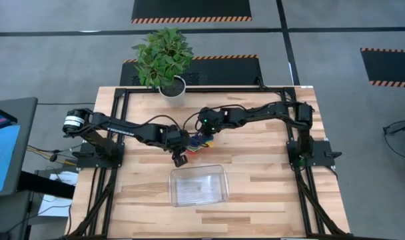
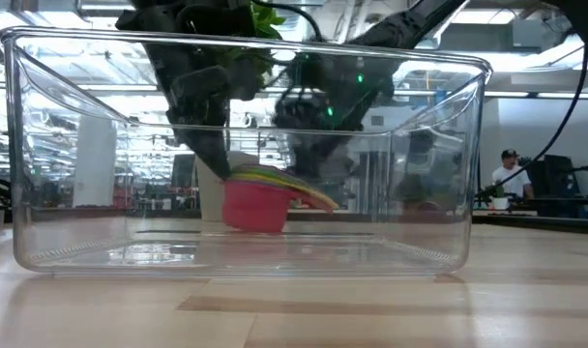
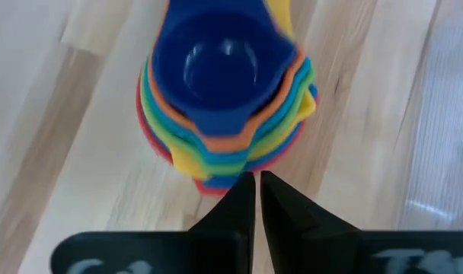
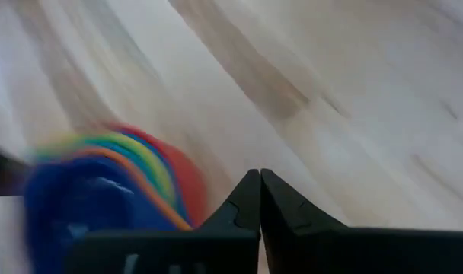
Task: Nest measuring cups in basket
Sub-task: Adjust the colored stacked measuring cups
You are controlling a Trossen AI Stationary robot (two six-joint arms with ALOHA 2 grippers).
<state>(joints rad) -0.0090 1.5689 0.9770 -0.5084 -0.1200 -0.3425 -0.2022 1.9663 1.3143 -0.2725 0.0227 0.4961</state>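
Measuring cups (image 1: 201, 141) already nested into one stack, standing on the surface (image 1: 256, 167) at frame centre in the high view, just above the basket (image 1: 199, 185), which holds nothing. Left tool (image 3: 258, 189) and right tool (image 4: 260, 186) beside stack, fingers pressed together, gripping nothing. Step in hand: transfer. Next move likely requires spreading one tool, gripping the stack, lowering into basket.

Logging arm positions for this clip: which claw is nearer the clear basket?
Left. The left claw hangs just beyond the basket rim, beside the stacked cups; the right claw sits past the stack, farther off.
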